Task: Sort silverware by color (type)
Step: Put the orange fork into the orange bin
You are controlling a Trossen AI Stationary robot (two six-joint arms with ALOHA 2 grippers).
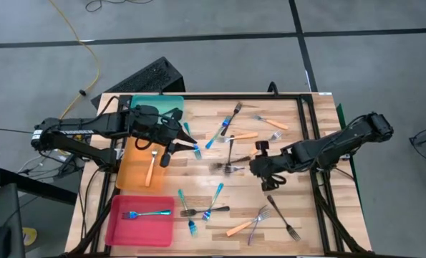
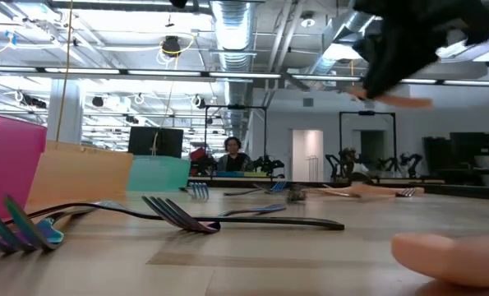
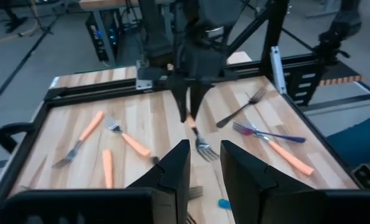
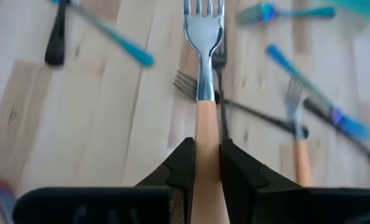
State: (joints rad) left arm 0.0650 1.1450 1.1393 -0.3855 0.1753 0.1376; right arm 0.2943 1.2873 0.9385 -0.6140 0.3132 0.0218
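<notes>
Near the middle of the wooden surface (image 1: 284,147), the right gripper (image 4: 201,163) hung above the boards with its jaws clamped on the orange handle of a fork (image 4: 203,74), the silver tines pointing out ahead of it. In the low view the same gripper (image 2: 392,78) showed dark and raised off the surface, the orange handle jutting from it. In the high view it (image 1: 259,166) sat just right of a dark fork lying across the centre.

The left gripper (image 1: 171,147) hovered at the left side, by the right edge of the orange tray (image 1: 130,172), its jaws a narrow gap apart and holding nothing; the left wrist view showed the two fingers (image 3: 172,171) with bare air between them.

The orange tray held one orange-handled fork (image 1: 152,166). The pink tray (image 1: 119,226), nearer the front left corner, held one blue-handled fork (image 1: 147,213). The teal tray (image 1: 171,106) lay at the back left, partly covered by the left arm.

The remaining silverware (image 1: 230,208) lay scattered loose: blue-handled and dark forks toward the front centre, orange-handled ones (image 1: 270,122) toward the back right, an orange one and a dark one near the front right. In the low view a dark fork (image 2: 228,220) lay close to the camera, and a person (image 2: 232,152) sat far off in the room behind.
</notes>
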